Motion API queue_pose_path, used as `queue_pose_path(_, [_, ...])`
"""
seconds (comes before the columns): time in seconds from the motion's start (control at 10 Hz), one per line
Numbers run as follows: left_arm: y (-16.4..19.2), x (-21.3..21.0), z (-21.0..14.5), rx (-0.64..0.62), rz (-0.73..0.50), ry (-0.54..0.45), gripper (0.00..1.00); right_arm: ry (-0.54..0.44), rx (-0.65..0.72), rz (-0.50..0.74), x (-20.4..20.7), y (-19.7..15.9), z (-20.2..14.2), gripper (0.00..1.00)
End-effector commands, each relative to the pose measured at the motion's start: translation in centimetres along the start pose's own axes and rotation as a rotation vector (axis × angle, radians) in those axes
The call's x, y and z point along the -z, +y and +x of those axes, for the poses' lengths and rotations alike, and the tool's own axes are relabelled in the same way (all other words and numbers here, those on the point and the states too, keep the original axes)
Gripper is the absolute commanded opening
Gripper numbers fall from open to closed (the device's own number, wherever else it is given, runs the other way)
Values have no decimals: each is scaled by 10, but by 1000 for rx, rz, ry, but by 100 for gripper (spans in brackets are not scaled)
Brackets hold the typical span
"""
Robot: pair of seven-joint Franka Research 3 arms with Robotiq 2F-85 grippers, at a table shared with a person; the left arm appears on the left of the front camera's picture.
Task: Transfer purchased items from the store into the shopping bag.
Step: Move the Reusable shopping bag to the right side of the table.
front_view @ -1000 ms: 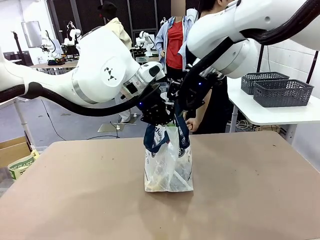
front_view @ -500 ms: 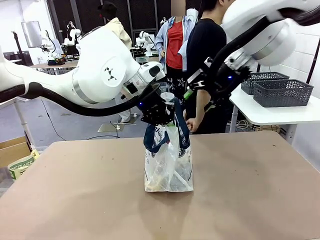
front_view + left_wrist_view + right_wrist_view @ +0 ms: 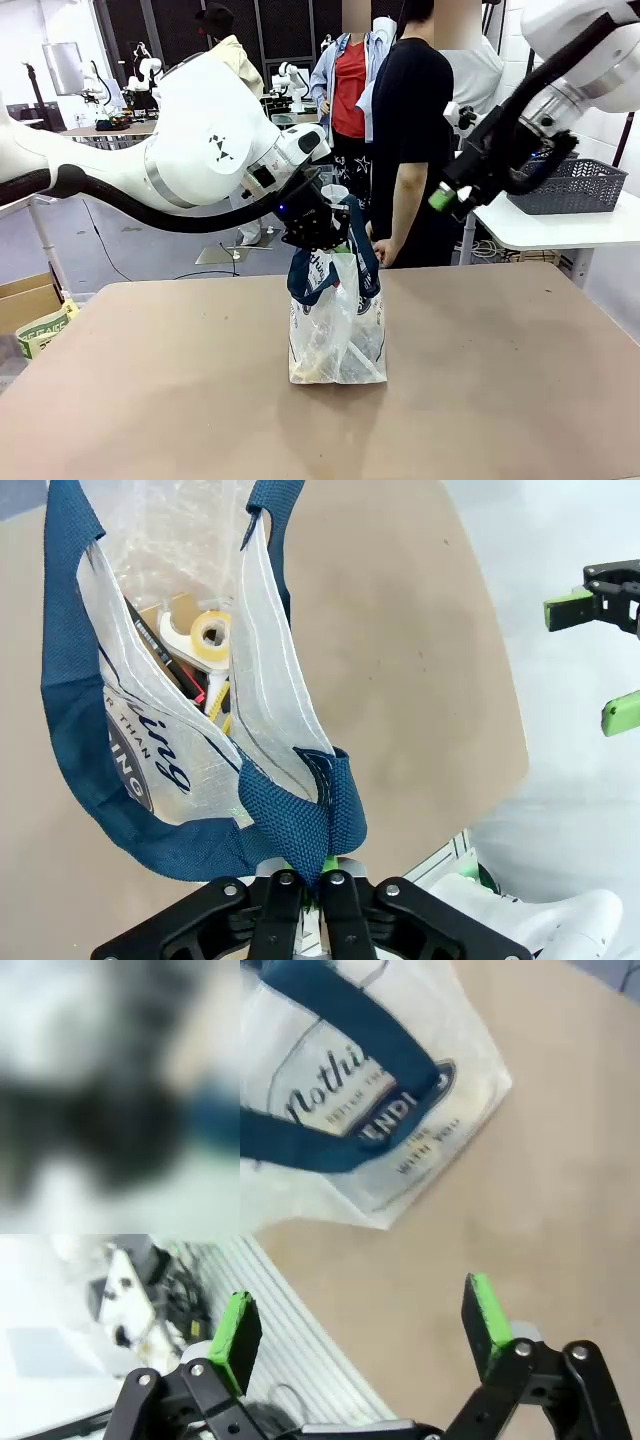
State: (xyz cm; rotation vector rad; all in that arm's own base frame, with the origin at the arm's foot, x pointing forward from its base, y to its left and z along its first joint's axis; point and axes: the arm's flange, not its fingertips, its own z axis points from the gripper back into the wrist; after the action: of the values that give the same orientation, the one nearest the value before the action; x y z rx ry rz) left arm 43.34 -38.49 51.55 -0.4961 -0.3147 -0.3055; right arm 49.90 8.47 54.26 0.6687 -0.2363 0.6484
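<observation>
At frame centre the shopping bag [image 3: 337,325] stands on the table [image 3: 150,390], goods inside, its strap pinched by the left gripper [image 3: 322,228]. Farther back at right, the right gripper [image 3: 449,195] hangs spread and empty, the bag lying down-left of it.

The shopping bag [image 3: 337,330] is translucent clear plastic with navy blue strap handles [image 3: 300,820] and a navy oval logo with white lettering. Inside the shopping bag sit a yellowish ring-shaped piece [image 3: 212,632] and small red bits [image 3: 215,695]. Beside the shopping bag, the table [image 3: 500,400] is plain tan, and the right gripper [image 3: 360,1325] is black with green pads [image 3: 236,1335].
</observation>
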Motion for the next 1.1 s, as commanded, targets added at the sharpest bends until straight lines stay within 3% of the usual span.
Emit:
queue_pose_path(0.0, [1,-1,0,3,2,-1,0,-65,-115,-135,2,1,-24,100])
queue_pose_path(0.2, [1,-1,0,3,2,-1,0,-112,-167,-246,10,6,-23,100])
queue_pose_path(0.3, [1,-1,0,3,2,-1,0,-37,-111,-124,-8,-5,-14,100])
queue_pose_path(0.6, [0,0,0,0,0,0,0,-37,-111,-124,-8,-5,-14,100])
queue_pose_path(0.8, [-3,-12,26,59,110,106,0,-37,-111,-124,-8,-5,-14,100])
queue_pose_path(1.0, [4,-42,51,82,220,134,0,-37,-111,-124,-8,-5,-14,100])
